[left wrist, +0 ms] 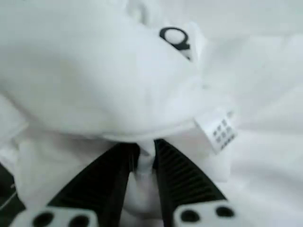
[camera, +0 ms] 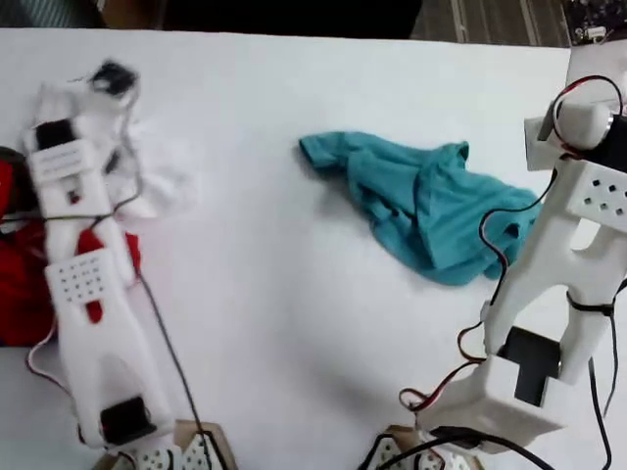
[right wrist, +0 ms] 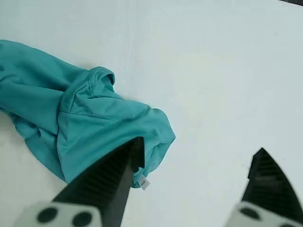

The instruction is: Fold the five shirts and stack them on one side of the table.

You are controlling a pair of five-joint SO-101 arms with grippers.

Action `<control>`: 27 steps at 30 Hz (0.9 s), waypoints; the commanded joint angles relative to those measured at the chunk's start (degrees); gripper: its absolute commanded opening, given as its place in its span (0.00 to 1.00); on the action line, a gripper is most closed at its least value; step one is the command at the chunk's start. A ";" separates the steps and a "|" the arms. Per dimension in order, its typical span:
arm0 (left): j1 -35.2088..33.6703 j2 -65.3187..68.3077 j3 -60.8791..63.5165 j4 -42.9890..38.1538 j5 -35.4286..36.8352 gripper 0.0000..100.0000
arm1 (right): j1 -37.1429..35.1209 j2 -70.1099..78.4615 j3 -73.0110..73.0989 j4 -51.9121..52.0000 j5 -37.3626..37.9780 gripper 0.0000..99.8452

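Fingers of left arm tight on white shirt, right fingers apart by teal shirt

Jaws of right gripper spread wide over white table. Crumpled teal shirt lies off one finger, tagged hem just beside that fingertip; other finger well apart from cloth.

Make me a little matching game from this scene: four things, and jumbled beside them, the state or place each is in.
Things:
1 teal shirt
2 white shirt
3 red cloth
4 right gripper

States:
A open
B at the high view's left edge, partly under the left arm
C pinched in the left gripper
D crumpled in a heap

Pairs: 1-D, 2-C, 3-B, 4-A
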 commanded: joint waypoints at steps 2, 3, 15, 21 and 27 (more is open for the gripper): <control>-12.22 0.35 -8.92 9.93 -0.97 0.03 | -3.03 -2.68 -0.18 0.22 0.09 0.35; -13.89 0.35 -12.18 12.57 -0.97 0.03 | -3.65 -2.68 -0.18 0.22 0.00 0.35; -32.79 -19.78 -6.64 23.21 -2.64 0.02 | -10.42 -2.68 -0.18 0.22 0.00 0.35; -38.15 -24.00 -4.35 23.21 -6.33 0.03 | -12.88 -2.68 4.66 0.04 0.00 0.35; -38.07 -26.73 -6.29 23.21 -3.08 0.10 | -14.81 -2.68 9.23 -0.48 -0.09 0.35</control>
